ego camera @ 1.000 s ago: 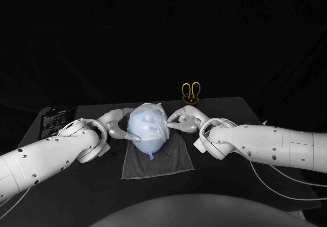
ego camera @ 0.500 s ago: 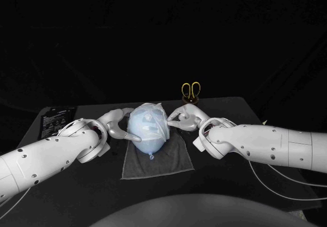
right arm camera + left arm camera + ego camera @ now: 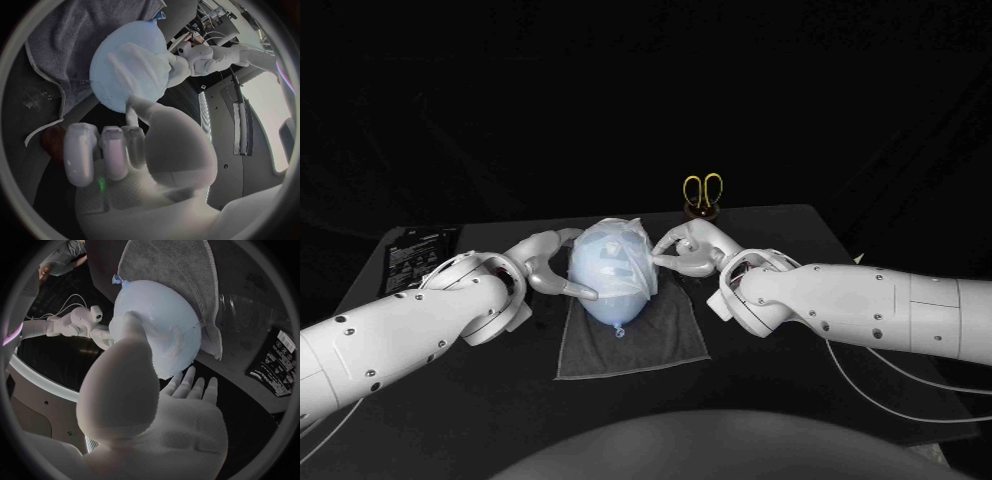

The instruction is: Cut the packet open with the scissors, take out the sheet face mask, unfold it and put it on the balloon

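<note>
We see the mask point(image 3: 625, 248) already draped over the balloon point(image 3: 606, 292), which sits on a grey towel point(image 3: 646, 345) in the middle of the table point(image 3: 776, 375). The left hand point(image 3: 548, 268) holds the balloon, with the thumb on its front and the fingers spread behind it. The right hand point(image 3: 692, 250) has its fingers on the mask's edge. It is pinching, not just pressing. The scissors point(image 3: 704, 190) stand at the back and the packet point(image 3: 416, 255) lies far left. We judge the task nearly done, with only smoothing the mask and letting go left.

The left hand point(image 3: 147, 405) holds the mask-covered balloon point(image 3: 159, 315), thumb against it, over a grey towel point(image 3: 181, 265).
</note>
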Available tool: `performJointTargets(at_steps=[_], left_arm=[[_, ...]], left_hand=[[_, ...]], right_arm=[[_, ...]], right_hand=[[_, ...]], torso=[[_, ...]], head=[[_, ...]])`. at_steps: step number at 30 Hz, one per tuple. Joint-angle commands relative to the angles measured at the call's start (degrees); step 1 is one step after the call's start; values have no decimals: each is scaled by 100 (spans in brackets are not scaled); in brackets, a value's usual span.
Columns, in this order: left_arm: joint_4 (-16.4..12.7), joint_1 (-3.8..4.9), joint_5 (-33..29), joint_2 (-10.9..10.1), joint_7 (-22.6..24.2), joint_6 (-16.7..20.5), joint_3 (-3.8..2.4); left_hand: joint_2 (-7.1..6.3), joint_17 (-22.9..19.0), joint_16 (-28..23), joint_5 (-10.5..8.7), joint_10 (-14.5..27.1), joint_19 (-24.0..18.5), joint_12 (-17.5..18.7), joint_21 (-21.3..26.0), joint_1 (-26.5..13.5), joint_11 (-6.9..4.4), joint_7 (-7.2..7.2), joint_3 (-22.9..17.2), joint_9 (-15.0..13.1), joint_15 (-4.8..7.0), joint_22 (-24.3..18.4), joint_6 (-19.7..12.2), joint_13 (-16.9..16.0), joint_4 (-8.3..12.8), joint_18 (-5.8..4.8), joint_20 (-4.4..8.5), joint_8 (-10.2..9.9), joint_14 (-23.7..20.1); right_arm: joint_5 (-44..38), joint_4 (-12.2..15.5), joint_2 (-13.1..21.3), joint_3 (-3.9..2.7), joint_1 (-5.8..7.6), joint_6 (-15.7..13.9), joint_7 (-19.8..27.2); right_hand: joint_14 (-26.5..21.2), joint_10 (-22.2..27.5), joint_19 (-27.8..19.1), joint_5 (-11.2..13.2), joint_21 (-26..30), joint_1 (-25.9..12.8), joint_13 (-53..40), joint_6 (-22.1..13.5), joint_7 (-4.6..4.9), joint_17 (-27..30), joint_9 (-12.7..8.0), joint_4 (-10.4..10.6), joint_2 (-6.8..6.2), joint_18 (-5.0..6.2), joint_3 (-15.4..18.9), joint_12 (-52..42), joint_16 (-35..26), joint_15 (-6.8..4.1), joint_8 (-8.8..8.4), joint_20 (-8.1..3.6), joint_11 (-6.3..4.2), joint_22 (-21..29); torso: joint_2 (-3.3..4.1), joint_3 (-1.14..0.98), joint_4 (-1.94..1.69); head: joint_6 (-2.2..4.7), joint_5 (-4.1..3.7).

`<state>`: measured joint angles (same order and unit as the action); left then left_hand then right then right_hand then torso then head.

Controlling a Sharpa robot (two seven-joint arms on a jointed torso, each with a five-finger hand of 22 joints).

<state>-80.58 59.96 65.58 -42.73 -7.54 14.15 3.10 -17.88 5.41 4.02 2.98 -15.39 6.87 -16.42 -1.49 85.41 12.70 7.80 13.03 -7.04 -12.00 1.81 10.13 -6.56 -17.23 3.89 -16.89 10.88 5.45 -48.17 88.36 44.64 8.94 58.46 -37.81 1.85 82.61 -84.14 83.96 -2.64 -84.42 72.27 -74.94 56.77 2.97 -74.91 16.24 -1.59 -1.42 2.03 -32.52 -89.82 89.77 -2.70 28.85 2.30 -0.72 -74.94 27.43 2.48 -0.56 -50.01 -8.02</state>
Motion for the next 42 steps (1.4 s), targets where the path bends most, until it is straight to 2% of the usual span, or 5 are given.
performJointTargets(at_steps=[1,5,7,14,42], left_arm=[[-8,-6,-3,13,-27,-41,2],[-6,-6,-3,14,-26,-41,2],[-6,-6,-3,15,-24,-41,2],[-7,-6,-4,13,-26,-41,2],[-20,-6,-15,13,-26,-32,2]], left_hand=[[-2,-5,-11,24,-40,54,-22,-30,69,-4,713,-14,-10,1,0,35,6,-12,-31,2,30,12],[-2,-5,-11,24,-40,54,-22,-30,69,-4,713,-14,-10,1,0,35,6,-12,-31,2,30,12],[-2,-5,-11,24,-40,54,-22,-30,69,-4,713,-14,-10,1,0,35,6,-12,-31,2,30,12],[-2,-11,-19,24,-42,59,-17,-32,86,2,720,-11,-8,-5,0,33,24,-12,-31,1,23,10],[-2,-10,-20,24,-48,59,-20,-32,90,5,723,-11,-9,-10,0,37,29,-12,-31,2,24,14]], right_arm=[[-341,41,-3,-5,-3,-20,-95],[-410,58,-2,-5,-3,-85,-41],[-428,63,-2,-5,-3,-119,-21],[-530,75,-2,-4,-3,-240,-48],[-1424,92,-41,-3,-22,25,-925]], right_hand=[[739,-586,422,-16,-19,-73,-1506,-79,4,-1509,1329,-7,9,-83,-56,-18,23,-174,638,-51,-38,-1346],[739,-513,399,-14,42,-175,-1411,-236,29,-1509,1417,9,-19,-70,-126,89,23,-174,609,-57,-23,-1328],[739,-515,399,-9,41,-206,-1414,-547,96,-1509,1383,-49,-173,-71,-108,86,23,-142,414,-45,28,-1328],[739,-461,384,-13,78,-463,-1350,-714,282,-1509,1252,37,-450,-67,215,161,23,1,39,51,193,-1317],[739,-383,365,-12,117,-688,-1267,-524,366,-1509,1050,297,-728,-54,867,264,23,90,-467,171,281,-1305]], torso=[[-2,3,0],[-4,4,-1],[-4,4,0],[-1,0,-2],[1,7,0]], head=[[1,2],[1,5],[1,4],[1,9],[1,-3]])
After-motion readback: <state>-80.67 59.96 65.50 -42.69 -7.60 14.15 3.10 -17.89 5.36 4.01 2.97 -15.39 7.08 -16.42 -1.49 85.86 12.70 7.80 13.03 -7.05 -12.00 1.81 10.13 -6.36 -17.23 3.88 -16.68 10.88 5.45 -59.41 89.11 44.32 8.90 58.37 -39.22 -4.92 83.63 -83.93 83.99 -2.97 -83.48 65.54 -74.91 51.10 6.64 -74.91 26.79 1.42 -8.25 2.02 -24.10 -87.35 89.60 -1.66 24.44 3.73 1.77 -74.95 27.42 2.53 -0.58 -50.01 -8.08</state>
